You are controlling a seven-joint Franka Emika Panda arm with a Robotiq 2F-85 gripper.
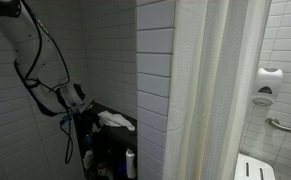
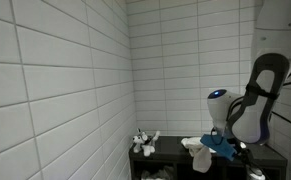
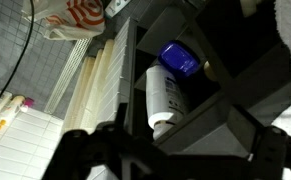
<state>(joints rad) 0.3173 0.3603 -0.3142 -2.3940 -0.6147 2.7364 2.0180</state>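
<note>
Wht btl (image 3: 163, 100) just ahead of claw (image 3: 173, 150).

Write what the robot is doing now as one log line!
arm: at black shelf | jaws: open, empty | nearest: white bottle inside shelf | white cloth on shelf top

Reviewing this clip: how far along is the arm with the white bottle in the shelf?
Done: nothing visible yet. The white bottle sits in the dark shelf, next to a blue-capped container. In hand: the gripper hangs above the bottle, open and empty. Left: probably the descent, the grasp and the lift.
</note>
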